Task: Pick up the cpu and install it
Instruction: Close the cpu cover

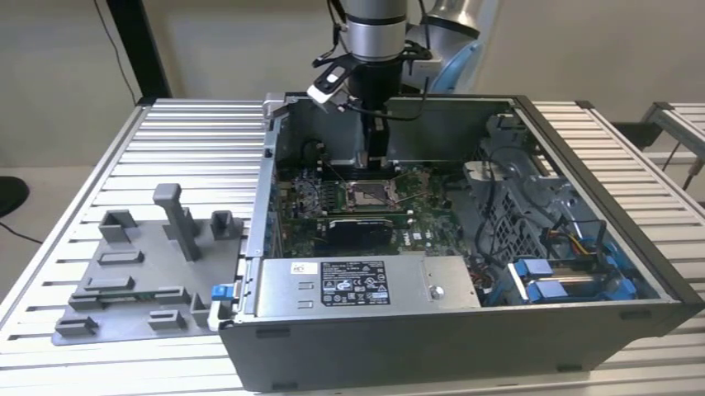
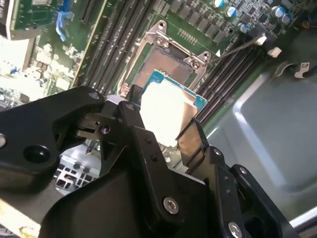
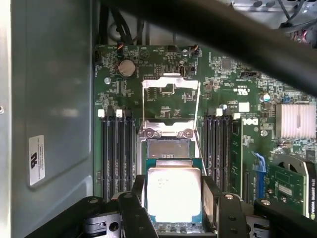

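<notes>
Slatted counter [image 1: 177, 140] carried open case [image 1: 463, 330]. Claw [image 2: 163, 119] clamped cpu [image 3: 173, 196] by opposite edges, just above open socket [image 3: 166, 148]. Chip looked light, stiff, likely fragile; edges seemed the safest hold.

Arm [image 1: 372, 31]: silver-grey metal tube, grey shell behind with pale blue joint cover [image 1: 461, 59]. Black wrist block [image 1: 371, 81] under it. Thin black cables [image 1: 326, 59] loop off both sides. Small white-and-black box [image 1: 328, 86] sits on the exterior view's left of the wrist. Claw [image 1: 377, 155]: matte black, slim. Second wrist view: chunky black link plates [image 2: 148, 163], angular with rounded edges, silver screw heads [image 2: 171, 205], round pivot holes [image 2: 36, 154]. Fingers [image 2: 190, 141]: flat narrow plates, shiny brownish inner face. Both wrist views show the same black finish.
</notes>
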You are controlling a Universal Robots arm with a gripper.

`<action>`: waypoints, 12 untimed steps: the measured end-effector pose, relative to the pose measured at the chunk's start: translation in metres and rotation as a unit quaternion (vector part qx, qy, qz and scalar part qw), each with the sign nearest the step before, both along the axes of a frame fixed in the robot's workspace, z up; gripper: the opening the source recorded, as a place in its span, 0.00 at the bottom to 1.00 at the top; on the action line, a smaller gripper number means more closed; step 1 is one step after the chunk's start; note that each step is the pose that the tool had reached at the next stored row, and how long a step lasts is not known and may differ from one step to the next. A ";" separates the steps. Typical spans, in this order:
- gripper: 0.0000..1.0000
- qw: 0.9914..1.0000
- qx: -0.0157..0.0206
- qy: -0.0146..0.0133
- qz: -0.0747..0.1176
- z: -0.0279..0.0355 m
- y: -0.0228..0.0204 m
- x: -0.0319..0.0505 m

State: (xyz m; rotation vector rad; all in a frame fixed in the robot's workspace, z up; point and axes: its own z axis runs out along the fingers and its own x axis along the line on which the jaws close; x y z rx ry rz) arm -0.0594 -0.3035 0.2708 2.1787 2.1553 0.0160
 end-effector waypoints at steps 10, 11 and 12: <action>0.00 1.000 0.000 0.000 0.001 -0.0182 0.0033 0.0000; 0.00 1.000 0.000 0.000 0.001 -0.0201 0.0034 0.0000; 0.00 1.000 0.000 0.000 0.001 -0.0219 0.0034 0.0000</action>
